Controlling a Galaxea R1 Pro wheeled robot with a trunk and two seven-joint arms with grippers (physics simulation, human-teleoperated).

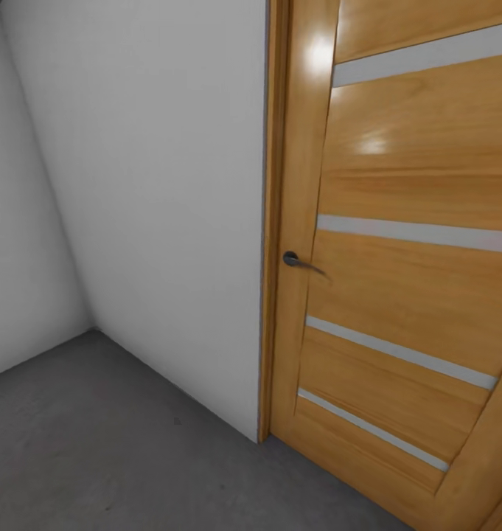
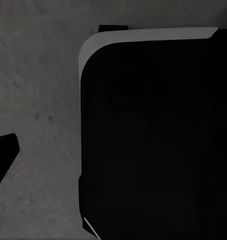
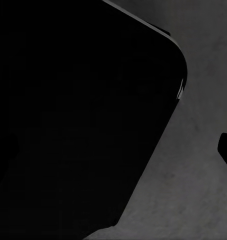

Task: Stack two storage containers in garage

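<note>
So the head view is mostly a white wall (image 1: 155, 184) meeting a wood door (image 1: 405, 295) with pale horizontal strips; the door takes up the right side, the wall the left, and they join at the frame; below both runs a dark grey speckled floor (image 1: 96, 450), which reads to me as the garage; a small dark handle (image 1: 298, 261) sits on the door near the frame; no container anywhere here, so I honestly can't say which way one lies from either claw, what its long axis is, or which arm is nearer; my guess is the robot is in transit and the next move is about turning or driving to find the bins, not reaching; both wrist views look down at the same grey concrete with a big black rounded shape, probably the robot's own base (image 2: 153, 140), covering much of the picture; a dark finger tip (image 2: 4, 150) pokes in at the edge of the left wrist view and another (image 3: 226, 147) in the right; whether either claw is open or closed, can't tell.
</note>
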